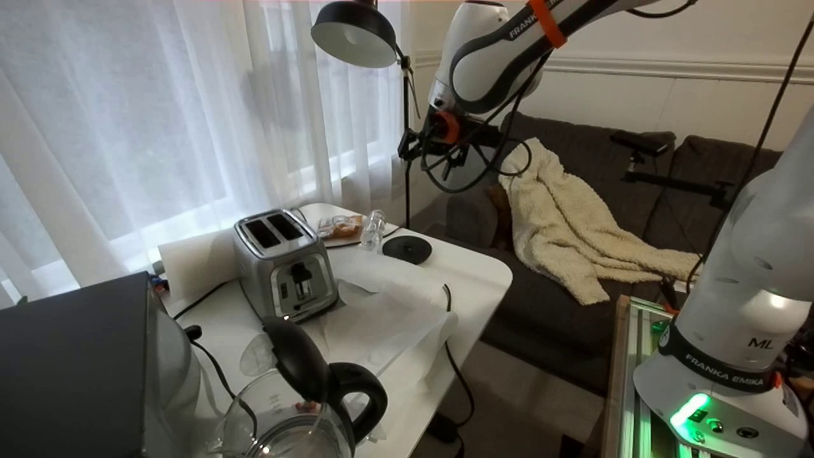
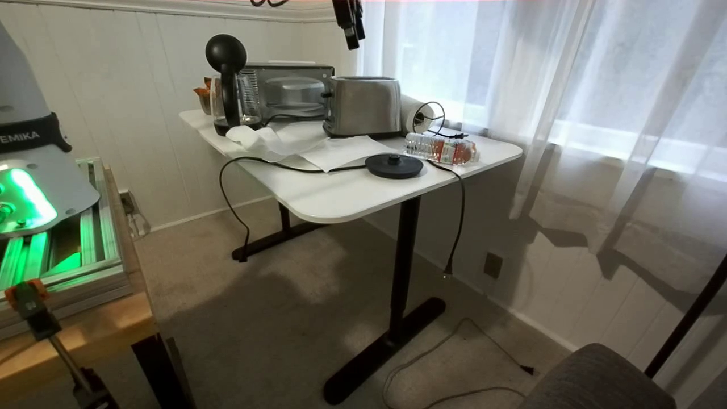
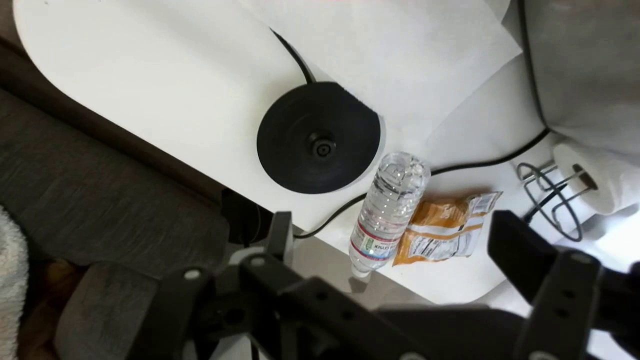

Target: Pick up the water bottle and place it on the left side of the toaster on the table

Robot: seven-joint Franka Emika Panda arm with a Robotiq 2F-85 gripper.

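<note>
Wrist view: the bottle (image 3: 386, 217) lies on its side on the table (image 3: 175, 115), its neck end at the edge and seeming to poke just past it. It is clear, ribbed plastic with a printed label; how full it is I cannot be sure, but it looks filled, so I expect some weight, a slick skin and walls that dent under a hard squeeze. The middle of the body seems the best hold, taken crosswise and pressed no harder than needed. Well above the bottle hangs the gripper (image 3: 395, 232), fingers spread wide and holding nothing; a small turn would square them to it. A packet (image 3: 442, 232) lies along the bottle, touching or nearly so, and could catch a finger coming down there. A cord (image 3: 480, 164) passes under the bottle, and the black base (image 3: 315, 125) sits just beside it.

The table looks smooth and white, so the bottle may roll if nudged. In an exterior view the paper (image 2: 346, 153) spreads near the bottle, with the toaster (image 2: 366, 106), the roll (image 2: 410, 108), the oven (image 2: 298, 94) and the kettle (image 2: 230, 102) farther from it. Past the bottle, in an exterior view, come a lamp (image 1: 356, 38), a sheer curtain (image 1: 159, 114) and a sofa (image 1: 547, 312) with a fleece blanket (image 1: 559, 222) over it.
</note>
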